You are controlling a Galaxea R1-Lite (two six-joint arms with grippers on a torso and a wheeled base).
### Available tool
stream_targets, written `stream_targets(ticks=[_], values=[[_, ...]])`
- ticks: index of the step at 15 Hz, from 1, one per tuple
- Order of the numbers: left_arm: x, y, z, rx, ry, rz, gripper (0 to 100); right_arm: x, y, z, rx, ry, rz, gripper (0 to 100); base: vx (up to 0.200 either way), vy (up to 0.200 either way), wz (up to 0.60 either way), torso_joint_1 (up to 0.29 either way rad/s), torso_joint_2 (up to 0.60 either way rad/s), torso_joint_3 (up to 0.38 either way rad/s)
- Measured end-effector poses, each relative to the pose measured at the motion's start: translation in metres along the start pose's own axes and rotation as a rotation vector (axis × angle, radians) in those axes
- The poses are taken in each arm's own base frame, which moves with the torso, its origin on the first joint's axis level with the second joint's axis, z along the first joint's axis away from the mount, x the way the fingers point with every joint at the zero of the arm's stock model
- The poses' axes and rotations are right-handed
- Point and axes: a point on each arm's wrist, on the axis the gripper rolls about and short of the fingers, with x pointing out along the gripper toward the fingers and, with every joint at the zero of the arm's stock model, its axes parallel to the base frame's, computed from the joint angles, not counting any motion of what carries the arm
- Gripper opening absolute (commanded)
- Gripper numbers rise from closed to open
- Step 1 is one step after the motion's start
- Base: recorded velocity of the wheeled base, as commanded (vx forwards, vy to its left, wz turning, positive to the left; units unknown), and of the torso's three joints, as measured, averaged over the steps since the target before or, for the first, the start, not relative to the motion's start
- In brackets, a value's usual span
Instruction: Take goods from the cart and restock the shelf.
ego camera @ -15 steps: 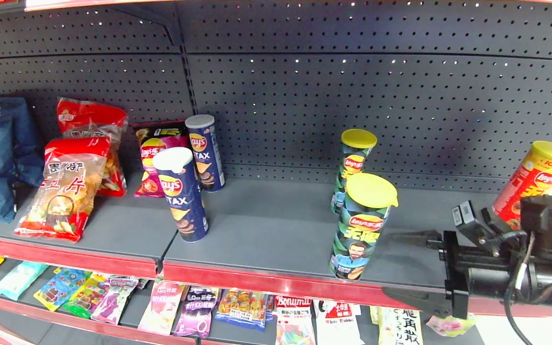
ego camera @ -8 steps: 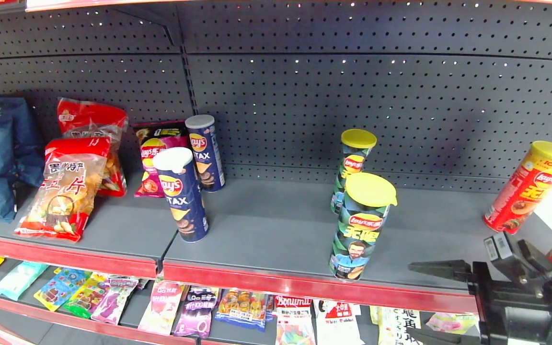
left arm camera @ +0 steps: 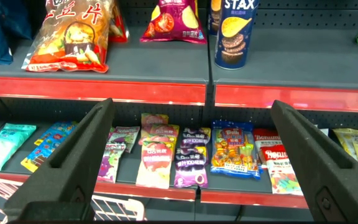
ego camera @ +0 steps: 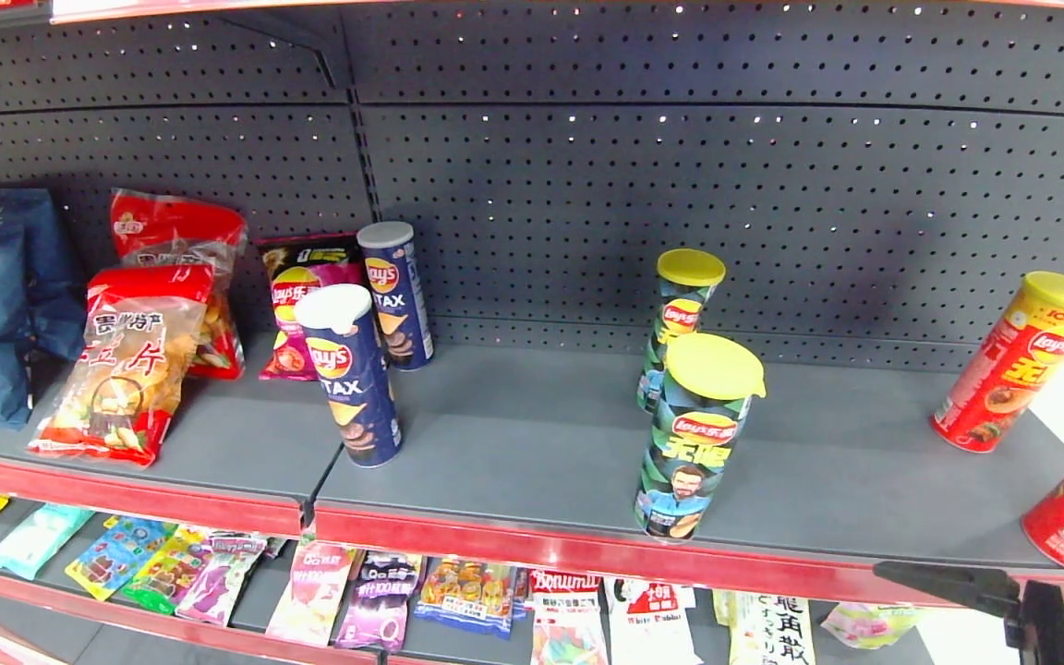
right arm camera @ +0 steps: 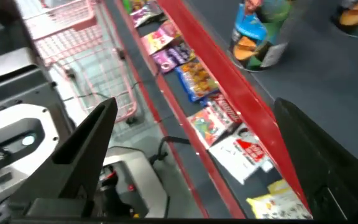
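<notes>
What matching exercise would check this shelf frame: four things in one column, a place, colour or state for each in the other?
Column one:
1. front blue can
2. front green can
3. back red can
4. right gripper

Column two:
a. open and empty
b. white-lidded, left of centre
c. yellow-lidded, far right, at the back
d. yellow-lidded, at the front edge of the shelf

Pairs: 1-b, 2-d, 3-c, 4-a
</notes>
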Motion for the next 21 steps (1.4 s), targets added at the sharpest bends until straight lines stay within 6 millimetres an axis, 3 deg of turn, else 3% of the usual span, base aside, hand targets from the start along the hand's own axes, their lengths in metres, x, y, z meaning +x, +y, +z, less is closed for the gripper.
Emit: stream_targets(ticks=[7, 16, 21], values=[[0.0, 0.0, 0.0, 0.0, 0.0, 0.0, 100, -0.015, 0.017, -0.018, 0.11, 0.113, -0.039, 100, 0.0, 0.0, 0.0, 0.0, 0.0, 0.0], [0.0, 0.0, 0.0, 0.0, 0.0, 0.0, 100, -0.039, 0.032, -0.02, 0.018, 0.17, -0.461, 100, 0.0, 0.0, 0.0, 0.0, 0.0, 0.0], [0.0, 0.0, 0.0, 0.0, 0.0, 0.0, 100, -0.058, 0.045, -0.016, 0.05, -0.002, -0.672, 100, 0.0, 0.0, 0.0, 0.0, 0.0, 0.0]])
